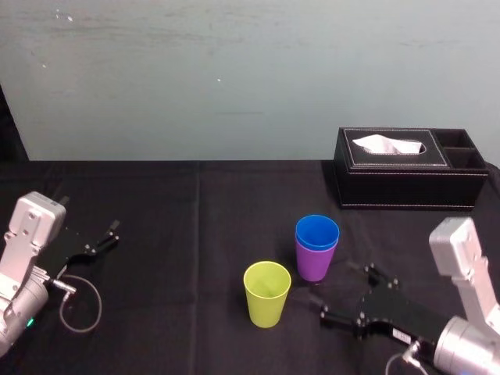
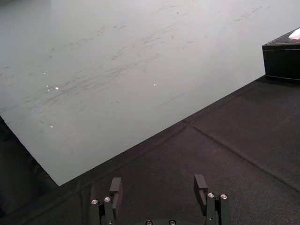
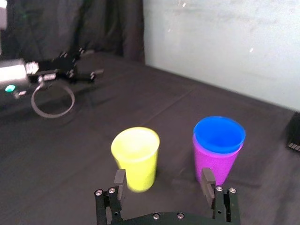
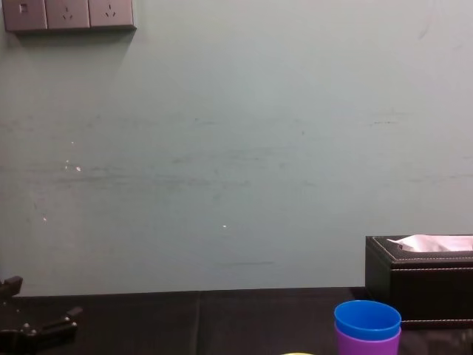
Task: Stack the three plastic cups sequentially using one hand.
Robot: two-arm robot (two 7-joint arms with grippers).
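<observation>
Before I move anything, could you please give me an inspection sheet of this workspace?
Surface: table under a black cloth.
Job's things: blue cup nested in purple cup, upright; yellow-green cup stands alone, upright, to their left and nearer the robot.
Clutter: black tissue box behind the cups on the right, with a tissue sticking out.
Grippers: right gripper open, low, just short of the cups, holding nothing; left gripper open, parked at the left, holding nothing.
Cables: grey cable loop at the left wrist, over the cloth.
Surroundings: pale wall; wall sockets high on it.
</observation>
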